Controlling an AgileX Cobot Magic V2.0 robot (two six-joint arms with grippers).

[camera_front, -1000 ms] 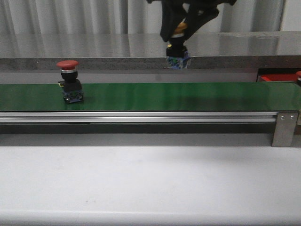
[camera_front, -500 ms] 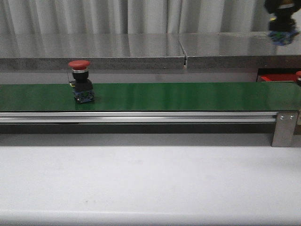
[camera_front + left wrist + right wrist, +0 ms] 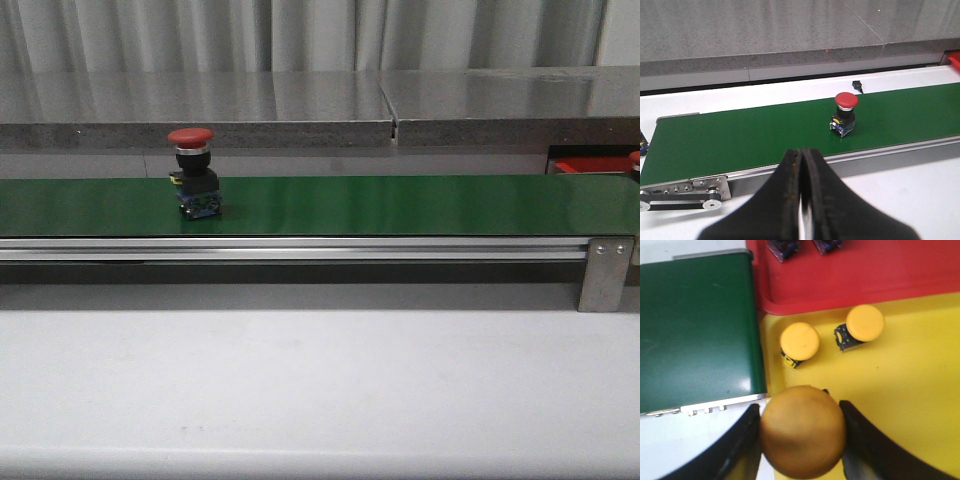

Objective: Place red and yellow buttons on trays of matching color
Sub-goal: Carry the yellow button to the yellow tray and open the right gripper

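Nearest you, the right gripper (image 3: 802, 440) holds a yellow button (image 3: 802, 431), its cap pinched between the two dark fingers (image 3: 742, 440). It hangs over the near edge of the yellow tray (image 3: 905, 405), close to the green belt (image 3: 695, 330)'s end.

Step in hand, by my reading: setting this one down. Carry it a little further over the tray before you lower, since the cap sits close to the rim. Keep clear of the two yellow buttons already parked there, the nearer (image 3: 799, 342) and the farther (image 3: 864, 324). Lower upright, base flat, then part the fingers.

Beyond the yellow tray lies the red tray (image 3: 865, 280), touching it, with two dark button bases at its far edge.

Left gripper (image 3: 801, 200): jaws pressed together, nothing between them, waiting on the near side of the belt.

Out on the belt stands a red button (image 3: 192, 170), upright, left of centre in the front view. That is likely your next pick, bound for the red tray.

Surface: pale tabletop (image 3: 320, 390), aluminium rail (image 3: 300, 248) along the belt, steel end bracket (image 3: 604, 270). Behind, a grey stone-look ledge (image 3: 200, 105) and pale curtain (image 3: 300, 35).
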